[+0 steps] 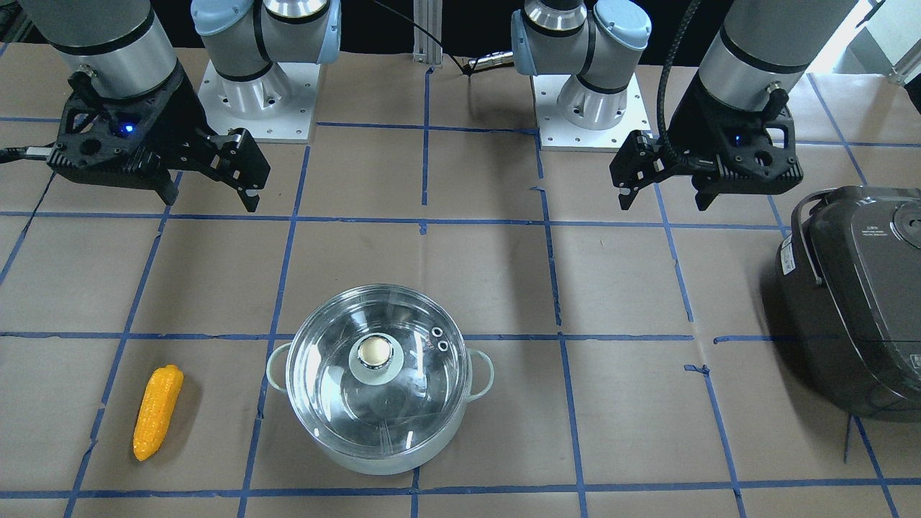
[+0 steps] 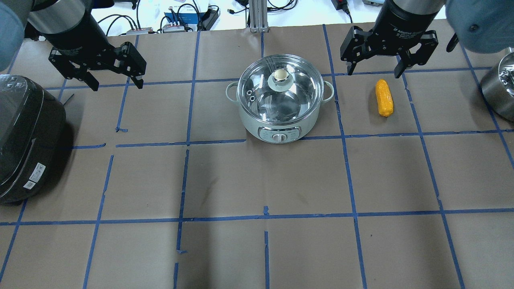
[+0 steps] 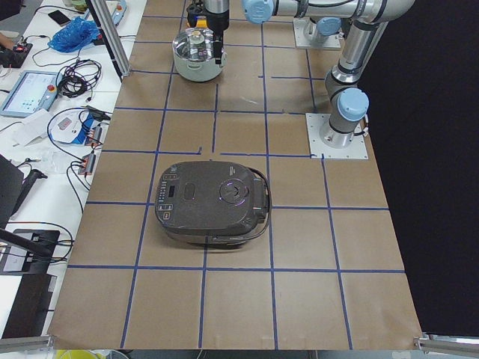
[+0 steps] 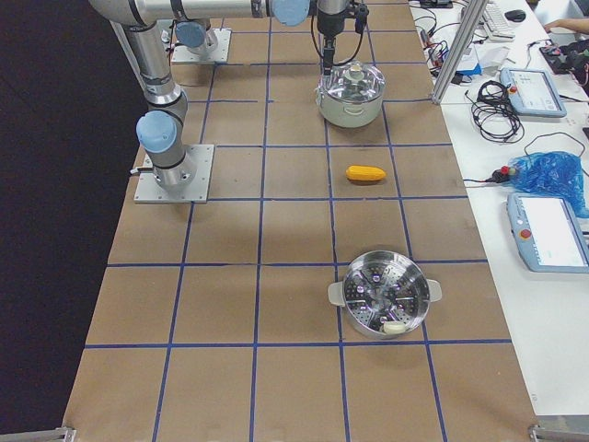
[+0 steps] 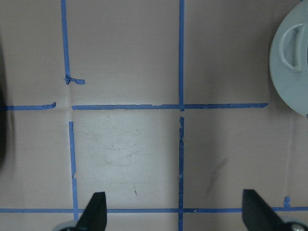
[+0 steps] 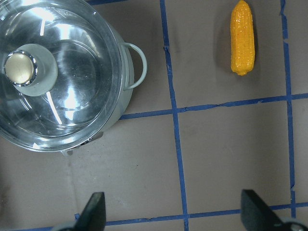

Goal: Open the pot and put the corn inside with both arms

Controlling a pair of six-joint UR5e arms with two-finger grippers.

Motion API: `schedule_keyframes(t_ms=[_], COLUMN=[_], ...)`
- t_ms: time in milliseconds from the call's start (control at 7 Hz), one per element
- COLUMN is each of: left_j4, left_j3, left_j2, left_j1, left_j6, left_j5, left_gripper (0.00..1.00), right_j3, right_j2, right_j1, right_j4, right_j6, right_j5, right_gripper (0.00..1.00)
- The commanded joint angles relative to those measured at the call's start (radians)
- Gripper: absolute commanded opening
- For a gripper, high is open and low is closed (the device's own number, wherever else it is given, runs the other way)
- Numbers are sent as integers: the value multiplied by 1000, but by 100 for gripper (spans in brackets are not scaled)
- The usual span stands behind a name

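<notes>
left claw (image 2: 117, 85) and right claw (image 2: 373, 73) both spread wide, empty. pot (image 2: 251, 120), glass lid (image 2: 299, 94) on, stands between them; corn (image 2: 384, 97) lies near right claw. recommend centring left claw over lid knob (image 2: 280, 75), lifting straight.

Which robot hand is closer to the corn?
The right one. The right gripper hangs open near one end of the corn, on the same side of the pot. The left gripper hangs far off on the pot's other side, nearer the rice cooker.
</notes>
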Motion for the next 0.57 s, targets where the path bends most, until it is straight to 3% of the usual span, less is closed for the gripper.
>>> schedule_keyframes(t_ms=[0,429], left_j4=[107,402], left_j3=[16,29], left_j2=[-75,-257], left_j1=[-158,-359], left_j6=[-211,-401], left_j5=[-8,-15], left_gripper=[100,100], right_j3=[-30,-42], right_j2=[16,79], right_j1=[-2,-188], right_j4=[16,19], right_j6=[5,-86], right_j5=[-10,-14], right_gripper=[100,100])
